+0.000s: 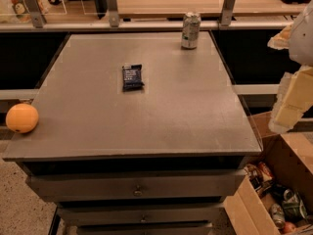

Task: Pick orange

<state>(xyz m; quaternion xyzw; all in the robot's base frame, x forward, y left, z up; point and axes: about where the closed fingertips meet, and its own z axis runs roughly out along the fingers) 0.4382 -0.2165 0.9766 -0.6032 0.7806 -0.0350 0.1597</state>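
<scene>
The orange [22,118] is a smooth, round, yellow-orange fruit. It sits at the front left edge of the grey table [161,116], partly over the rim. My gripper [289,106] hangs at the far right of the view, beyond the table's right edge and above a cardboard box. It is far from the orange, across the whole width of the table. It holds nothing that I can see.
A small dark blue snack packet [132,77] lies left of the table's middle. A drink can [190,30] stands at the back right. An open cardboard box [281,190] with several items stands on the floor at the right. Drawers [137,187] sit below the tabletop.
</scene>
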